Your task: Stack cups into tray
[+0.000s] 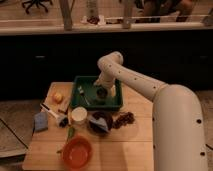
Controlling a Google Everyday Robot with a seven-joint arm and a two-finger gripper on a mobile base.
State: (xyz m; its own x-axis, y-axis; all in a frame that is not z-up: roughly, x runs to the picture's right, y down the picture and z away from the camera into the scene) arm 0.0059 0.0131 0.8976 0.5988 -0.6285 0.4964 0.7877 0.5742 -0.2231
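The fingers (102,93) hang spread wide just above centre frame, inside the dark-green tray (80,81), right over a small dark cup (101,94) that sits on the tray floor. We cannot tell whether they touch the cup or merely straddle it; nothing appears to be lifted.

From here we judge the main risk to be a nudge. If the fingers rise or swing off-line while one is still against the cup's wall, the light cup could tip or slide toward the tray's raised side. If more cups are to be nested on it, a tilted base cup would make the next one sit crooked or roll off. The arm's white forearm (131,80) also crosses the tray's right rim closely, so a careless sweep might shove the tray across the worktop (125,145).

Counting outward: one tray, one dark cup that we can be sure of in it, plus a small pale item (80,90) near the tray's left wall that we cannot identify. Below the tray stand one white cup (79,115), one dark bowl (100,121) and one cluster of dark berries or grapes (124,119). At lower left sits one orange bowl (76,152). At the left edge lie one yellow fruit (58,96) and one blue sponge-like block (40,121).
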